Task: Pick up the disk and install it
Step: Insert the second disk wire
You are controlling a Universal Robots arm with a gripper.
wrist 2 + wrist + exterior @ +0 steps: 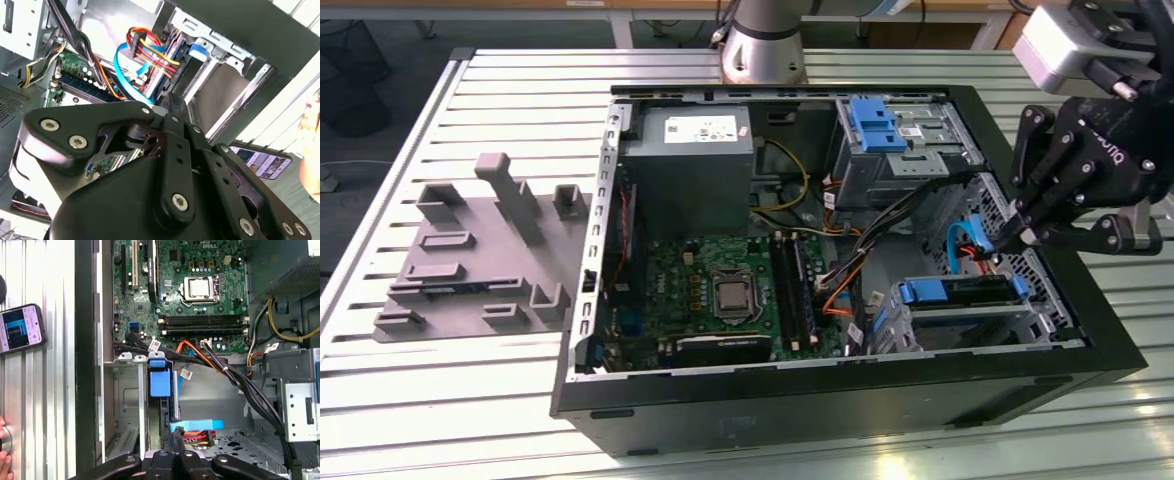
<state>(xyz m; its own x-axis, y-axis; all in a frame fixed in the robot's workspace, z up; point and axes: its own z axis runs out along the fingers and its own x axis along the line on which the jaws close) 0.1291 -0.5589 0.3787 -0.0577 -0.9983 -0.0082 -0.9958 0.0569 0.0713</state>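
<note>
I see the gripper [1007, 238] hanging at the open computer case's [854, 400] three o'clock edge in the exterior view, its fingers pressed together with nothing between them. The disk [961, 292] sits in its blue rail frame inside the drive cage [947, 325] at about five o'clock of the case, just below the fingertips. A phone [20, 327] lies on the slatted table [480, 400] beside the case

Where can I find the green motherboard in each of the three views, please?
Exterior view: the green rectangular motherboard lies inside the open black computer case, toward the exterior view's left of the black end effector.
First wrist view: it lies beyond the grey metal drive cage.
Second wrist view: a strip behind the cables.
Shared landmark: the end effector.
</note>
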